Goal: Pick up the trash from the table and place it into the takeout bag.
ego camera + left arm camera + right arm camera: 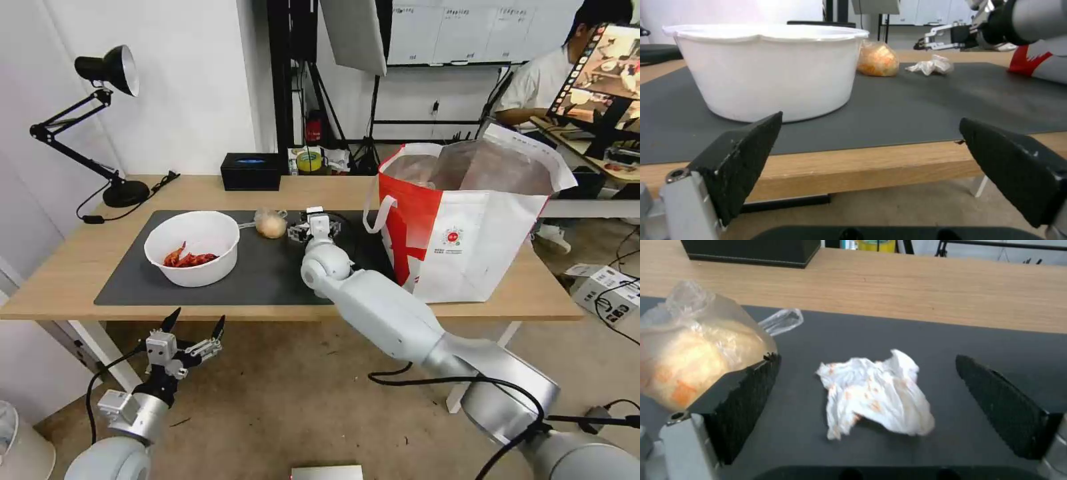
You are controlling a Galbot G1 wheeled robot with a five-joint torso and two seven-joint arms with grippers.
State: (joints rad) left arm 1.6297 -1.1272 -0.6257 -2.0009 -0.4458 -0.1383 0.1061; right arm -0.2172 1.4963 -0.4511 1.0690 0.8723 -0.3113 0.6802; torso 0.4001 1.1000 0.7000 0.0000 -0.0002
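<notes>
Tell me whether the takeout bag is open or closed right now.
Open. The takeout bag stands upright on the table, its top spread wide so the silver foil lining shows, and its handles hang loose.

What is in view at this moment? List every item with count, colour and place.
Table: one, light wood, bearing the mat.
Mat: one, dark grey.
Bowl: one, white, red shells inside, mat's left part.
Small bag: one, clear, beige lump, right of the bowl.
Tissue: one, white, crumpled, on the mat.
Takeout bag: one, white-and-red, table's right end.
Box: one, black, table's back edge.
Lamp: one, black, back left.
Right gripper: open, straddling the tissue.
Left gripper: open, below the table's front edge.
</notes>
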